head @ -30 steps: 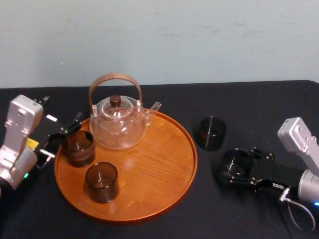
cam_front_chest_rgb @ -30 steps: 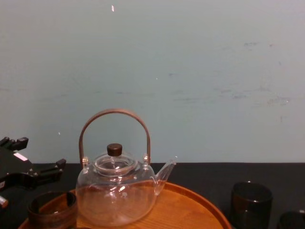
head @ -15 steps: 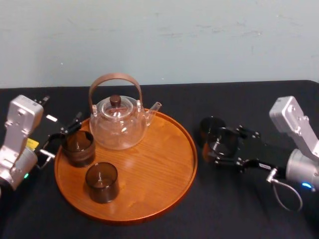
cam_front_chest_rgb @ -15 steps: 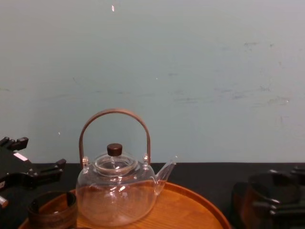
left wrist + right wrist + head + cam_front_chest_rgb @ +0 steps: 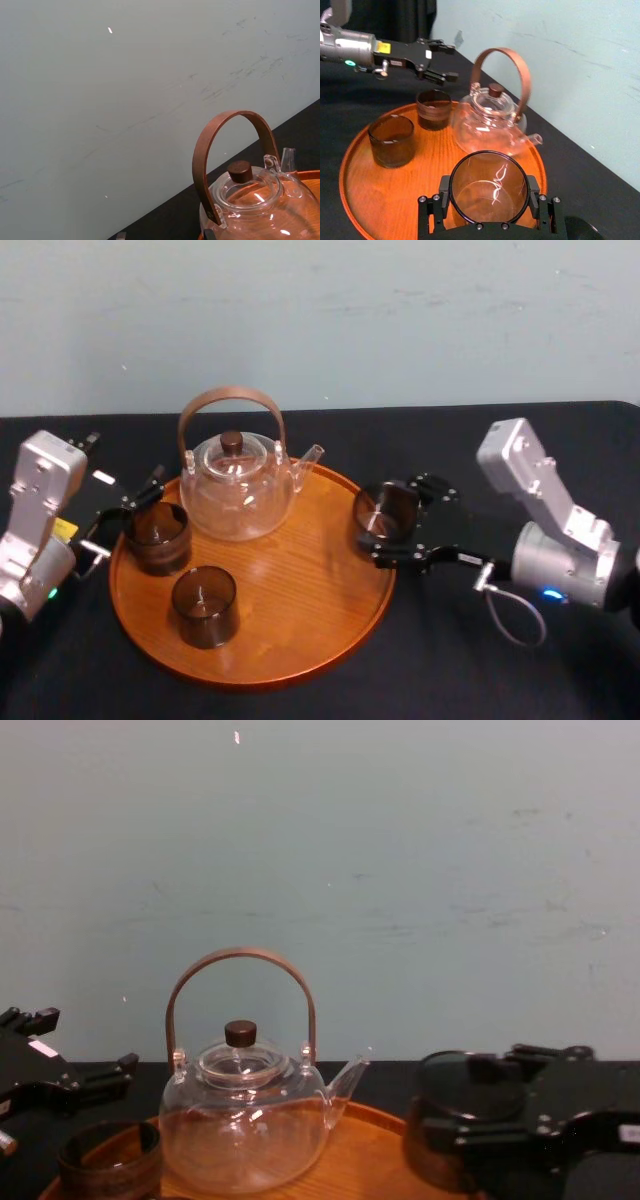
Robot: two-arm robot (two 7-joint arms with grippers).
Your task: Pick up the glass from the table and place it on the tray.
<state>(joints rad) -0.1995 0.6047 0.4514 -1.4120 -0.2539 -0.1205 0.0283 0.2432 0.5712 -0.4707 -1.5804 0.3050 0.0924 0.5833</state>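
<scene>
Item, tray (image 5: 300,640): round, low-rimmed, on the black table (image 5: 440,660), its right edge near the table's middle. Item, teapot (image 5: 237,490): upright at the back of the tray, spout (image 5: 310,456) pointing right. Item, back glass (image 5: 157,537): upright just inside the left rim. Item, front glass (image 5: 204,605): upright nearer the front, close beside the back one but apart from it. Item, open room: the tray's middle and front right are bare wood. Item, right gripper (image 5: 395,523): reaching in from the right, fingers pinched on either side of the glass (image 5: 383,510). Item, glass: dark and empty, held at the tray's right rim, mouth tipped a little away from the tray's middle; whether its base touches the wood I cannot tell; well apart from the teapot body, with the spout tip the nearest edge. Item, left gripper (image 5: 128,512): at the left rim just beside the back glass, fingers spread, gripping nothing
</scene>
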